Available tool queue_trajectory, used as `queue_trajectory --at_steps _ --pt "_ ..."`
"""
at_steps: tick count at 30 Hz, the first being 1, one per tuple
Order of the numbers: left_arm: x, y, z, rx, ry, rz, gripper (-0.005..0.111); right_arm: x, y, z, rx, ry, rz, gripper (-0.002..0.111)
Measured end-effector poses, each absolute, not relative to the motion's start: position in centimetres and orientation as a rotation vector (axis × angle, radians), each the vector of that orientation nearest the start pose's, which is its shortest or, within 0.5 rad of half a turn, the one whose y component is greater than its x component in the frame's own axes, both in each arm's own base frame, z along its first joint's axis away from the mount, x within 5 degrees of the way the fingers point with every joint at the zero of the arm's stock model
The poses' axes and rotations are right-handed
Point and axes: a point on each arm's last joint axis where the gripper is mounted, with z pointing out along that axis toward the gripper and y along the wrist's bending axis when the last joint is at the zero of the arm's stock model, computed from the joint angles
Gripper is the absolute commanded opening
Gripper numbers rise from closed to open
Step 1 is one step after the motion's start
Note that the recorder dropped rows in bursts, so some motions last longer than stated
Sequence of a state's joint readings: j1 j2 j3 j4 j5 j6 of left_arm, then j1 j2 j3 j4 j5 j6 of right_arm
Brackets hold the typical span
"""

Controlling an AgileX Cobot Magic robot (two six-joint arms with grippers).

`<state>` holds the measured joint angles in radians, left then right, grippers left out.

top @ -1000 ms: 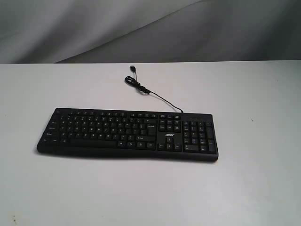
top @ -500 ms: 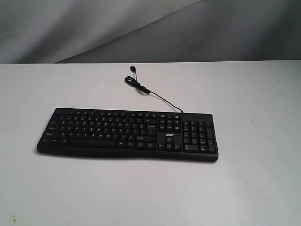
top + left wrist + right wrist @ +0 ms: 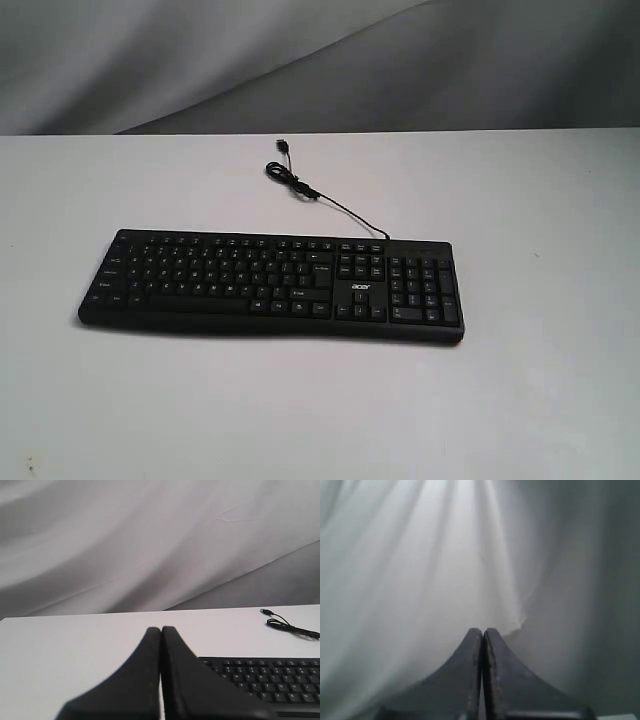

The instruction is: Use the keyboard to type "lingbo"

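White tabletop [image 3: 540, 400] holds the keyboard [image 3: 270, 285] left of centre, untouched. Both claws, left gripper [image 3: 161, 630] and right gripper [image 3: 483, 631], are clenched empty, away from it; typing looks unstarted.

Between the earlier exterior pictures and now no change can be made out; the keyboard [image 3: 270, 285] shows no shift in place or angle on the table [image 3: 520, 400]; its cable [image 3: 320, 197] shows no new bend or displacement; light and shadow read alike throughout; for the two wrist views there is no earlier picture to compare with, so any change there cannot be told.
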<state>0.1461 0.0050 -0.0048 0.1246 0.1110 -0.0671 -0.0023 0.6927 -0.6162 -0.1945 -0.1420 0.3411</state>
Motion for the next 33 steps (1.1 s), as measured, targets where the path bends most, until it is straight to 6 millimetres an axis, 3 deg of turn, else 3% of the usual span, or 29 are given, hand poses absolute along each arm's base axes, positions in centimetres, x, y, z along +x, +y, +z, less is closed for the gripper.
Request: queue_trajectory --at_steps 4,8,12,15,18,22,28,31,33 --pt "5.6 0.9 20.5 -0.082 1.594 0.169 0.001 23.2 -0.1 38.2 0.050 1.686 0.020 0.000" --pt "5.6 0.9 20.5 -0.082 1.594 0.169 0.001 31.0 0.4 35.8 -0.036 2.040 -0.115 0.000" --pt "5.6 0.9 20.5 -0.082 1.594 0.169 0.001 37.2 4.5 31.7 -0.343 2.283 -0.127 0.000" --pt "5.6 0.9 20.5 -0.082 1.594 0.169 0.001 39.8 9.2 28.2 -0.669 2.343 0.045 0.000" --pt "5.6 0.9 20.5 -0.082 1.594 0.169 0.001 40.5 14.4 24.9 -1.006 2.306 0.312 0.000" --pt "5.6 0.9 20.5 -0.082 1.594 0.169 0.001 39.9 20.4 21.6 -1.232 2.209 0.570 0.000" --pt "5.6 0.9 20.5 -0.082 1.594 0.169 0.001 36.7 28.2 17.9 -1.500 2.065 0.590 0.000" --pt "5.6 0.9 20.5 -0.082 1.594 0.169 0.001 35.6 30.4 17.0 -1.552 2.008 0.564 0.000" --pt "5.6 0.9 20.5 -0.082 1.594 0.169 0.001 35.6 30.7 16.7 -1.547 1.998 0.552 0.000"
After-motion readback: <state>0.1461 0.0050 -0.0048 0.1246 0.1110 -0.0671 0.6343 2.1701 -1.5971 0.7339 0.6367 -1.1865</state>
